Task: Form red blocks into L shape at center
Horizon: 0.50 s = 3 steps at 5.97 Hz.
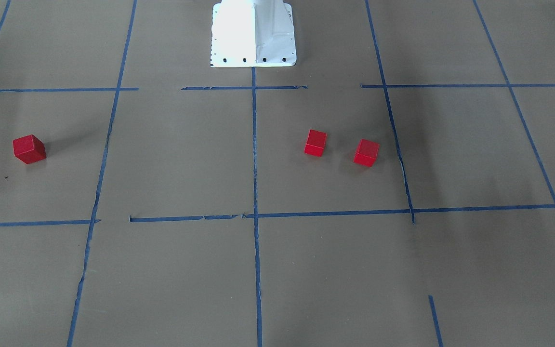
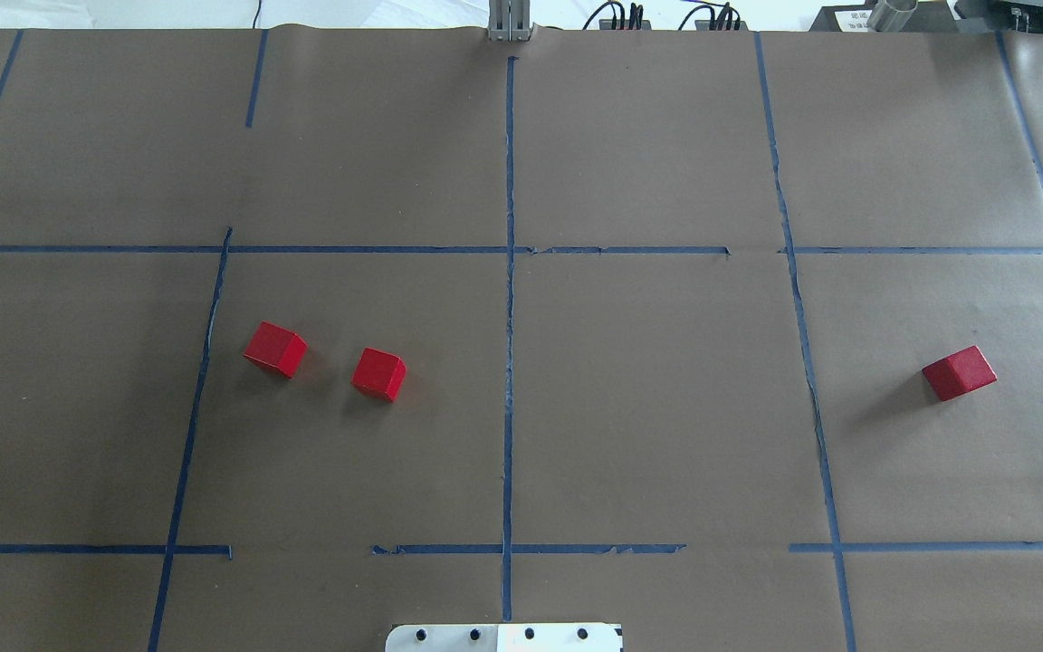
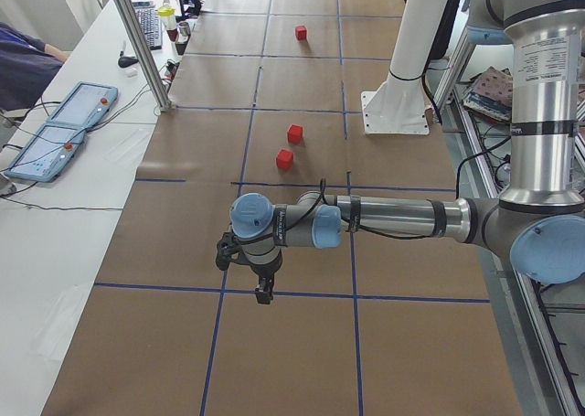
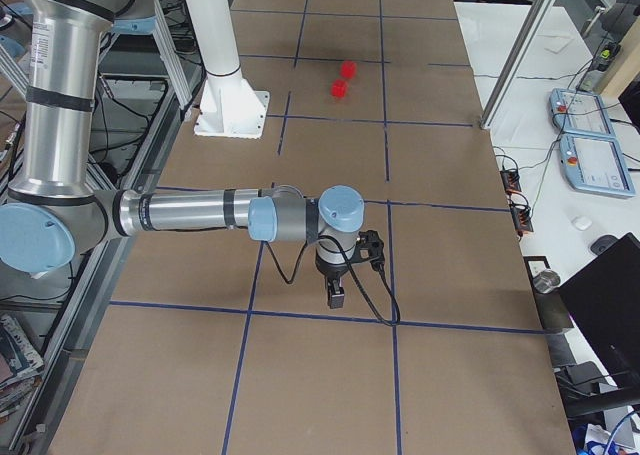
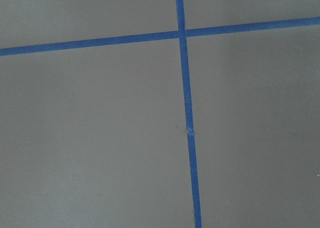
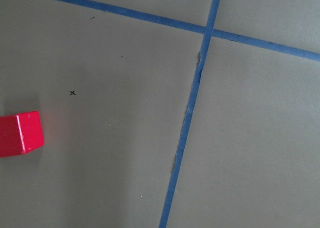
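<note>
Blue tape (image 1: 256, 270) on brown paper (image 1: 162, 279) sits closest in the front-facing view. Farther back we see the inner red block (image 1: 315, 142) and outer red block (image 1: 366, 152) inside the center (image 1: 186, 154). Both are on the robot's left of the vertical tape line, near each other but not touching. The lone red block (image 1: 29, 149) lies in the outer cell on the robot's right, well apart from them. The white base (image 1: 253, 33) is at the top.

Overhead: white base (image 2: 503, 637) at the bottom edge. The inner red block (image 2: 378, 374) and outer red block (image 2: 275, 349) are in the center's (image 2: 648, 389) left half. The lone red block (image 2: 959, 372) is past the right tape line. We see no L shape.

Exterior left: the left arm (image 3: 402, 219) reaches across and the left gripper (image 3: 263, 293) points down by a tape line, well apart from the outer red block (image 3: 285, 159). We cannot tell whether its jaws are parted or closed.

Exterior right: the right arm (image 4: 190, 215) is stretched out and the right gripper (image 4: 336, 297) points down just beside a tape line. We cannot tell its jaw state either. The inner red block (image 4: 339, 89) and outer red block (image 4: 348, 69) sit far behind it.

Left wrist: only a tape cross (image 5: 181, 33) on paper.

Right wrist: the lone red block (image 6: 20, 133) is cut off at the left edge, with a small x mark (image 6: 72, 92) near it.
</note>
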{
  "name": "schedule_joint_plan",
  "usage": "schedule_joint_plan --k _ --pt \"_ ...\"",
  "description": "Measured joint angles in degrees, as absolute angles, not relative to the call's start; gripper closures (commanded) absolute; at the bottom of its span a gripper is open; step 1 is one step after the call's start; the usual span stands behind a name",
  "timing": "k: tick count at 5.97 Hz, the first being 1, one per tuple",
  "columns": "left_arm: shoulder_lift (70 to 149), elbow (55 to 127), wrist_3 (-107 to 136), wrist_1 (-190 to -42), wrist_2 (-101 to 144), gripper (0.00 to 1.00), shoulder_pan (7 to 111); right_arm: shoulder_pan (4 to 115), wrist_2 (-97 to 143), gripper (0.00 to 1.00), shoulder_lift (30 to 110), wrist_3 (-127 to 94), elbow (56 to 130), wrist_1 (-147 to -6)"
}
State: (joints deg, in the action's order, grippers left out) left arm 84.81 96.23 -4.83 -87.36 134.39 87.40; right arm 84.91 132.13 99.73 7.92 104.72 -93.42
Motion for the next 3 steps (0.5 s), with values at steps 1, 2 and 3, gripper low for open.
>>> schedule_joint_plan --k 1,2,3 --pt "84.5 96.4 -4.9 -87.6 134.4 0.0 87.4 84.1 132.2 0.0 99.3 7.8 104.7 -92.3" --pt "84.1 96.6 -4.9 -87.8 134.4 0.0 87.3 82.7 132.3 0.0 98.5 7.6 104.7 -90.8" --pt "83.9 96.8 -4.9 -87.6 134.4 0.0 87.2 80.2 132.3 0.0 97.0 6.0 104.8 -90.2"
